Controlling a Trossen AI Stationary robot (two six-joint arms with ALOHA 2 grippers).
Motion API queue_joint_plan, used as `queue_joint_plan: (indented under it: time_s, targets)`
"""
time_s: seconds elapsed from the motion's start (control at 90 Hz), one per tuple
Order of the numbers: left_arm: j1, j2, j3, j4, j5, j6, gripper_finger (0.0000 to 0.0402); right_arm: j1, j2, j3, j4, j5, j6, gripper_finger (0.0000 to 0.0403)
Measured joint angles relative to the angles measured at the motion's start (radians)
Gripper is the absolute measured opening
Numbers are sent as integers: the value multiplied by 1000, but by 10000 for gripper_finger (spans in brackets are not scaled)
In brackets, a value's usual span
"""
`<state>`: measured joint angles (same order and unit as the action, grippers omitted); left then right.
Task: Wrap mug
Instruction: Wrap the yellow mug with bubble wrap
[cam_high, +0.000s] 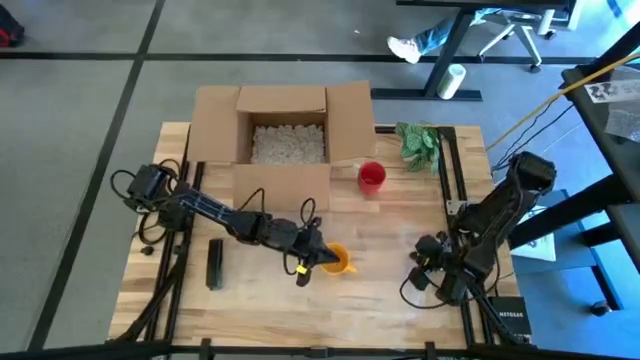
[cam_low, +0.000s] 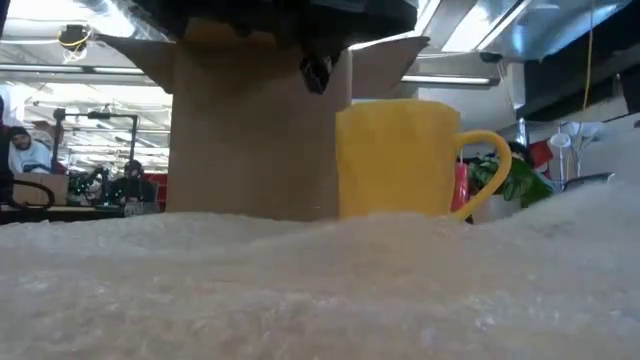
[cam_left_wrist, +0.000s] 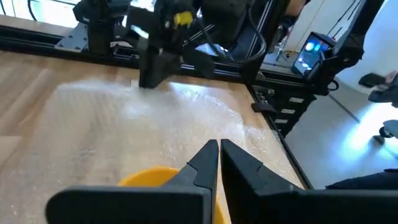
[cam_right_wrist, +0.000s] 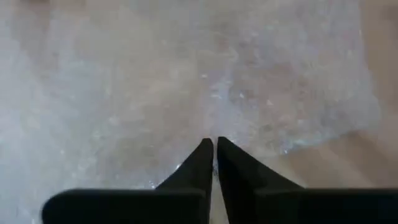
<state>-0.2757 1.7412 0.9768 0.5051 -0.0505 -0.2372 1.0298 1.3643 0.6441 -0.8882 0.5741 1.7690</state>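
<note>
A yellow mug (cam_high: 341, 263) (cam_low: 400, 155) stands upright on a sheet of clear bubble wrap (cam_left_wrist: 155, 124) (cam_right_wrist: 186, 74) spread over the wooden table. Its handle (cam_low: 490, 165) points to one side. My left gripper (cam_high: 322, 257) (cam_left_wrist: 219, 150) hangs shut just over the mug's rim (cam_left_wrist: 146, 177). My right gripper (cam_high: 424, 262) (cam_right_wrist: 214, 146) is shut, fingertips down at the wrap near the table's right side. It also shows in the left wrist view (cam_left_wrist: 149, 79). My left gripper reaches over the mug's rim from the table's left with shut fingers; its own body hides the rim beneath it, so I cannot tell whether it touches the mug. My right gripper's shut fingertips (cam_left_wrist: 147, 82) come down onto the bubble wrap near its right edge, slanting from above. Whether a layer lies between them I cannot tell.
An open cardboard box (cam_high: 288, 125) holding packing peanuts stands at the far side. Beside it are a red mug (cam_high: 371, 177) and a green plant-like thing (cam_high: 418, 143). A black flat object (cam_high: 214, 263) lies near the left. Black rails (cam_left_wrist: 74, 43) edge the table.
</note>
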Motion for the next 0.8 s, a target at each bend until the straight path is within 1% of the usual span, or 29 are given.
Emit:
queue_joint_plan:
  time_s: [0.122, 0.244, 0.333, 0.389, 0.456, 0.533, 0.633, 0.711, 0.8]
  targets:
    - [-2, 0, 0, 0, 0, 1, 0, -30, 0, 125, -157, 35, -56, 1]
    - [-2, 0, 0, 0, 0, 1, 0, -82, 0, 221, -195, 123, -170, 0]
    - [-6, 0, 0, -1, 4, 2, 0, -129, -1, 268, -144, 196, -290, 0]
    - [-7, 0, 0, 0, 15, 1, 0, -171, -1, 284, -78, 202, -392, 0]
    - [-8, -3, 0, -2, 37, 1, 0, -224, -1, 289, 40, 201, -533, 0]
    - [-13, -9, 0, -2, 51, 1, 0, -287, -1, 289, 183, 176, -700, 0]
    - [-22, -40, 1, -31, 49, 9, 0, -372, -1, 289, 329, 102, -875, 0]
    - [-33, -76, 1, -85, 42, 10, 0, -436, -1, 289, 404, 28, -960, 0]
    - [-50, -111, 1, -173, -1, 14, 0, -503, 14, 289, 479, -73, -1023, 0]
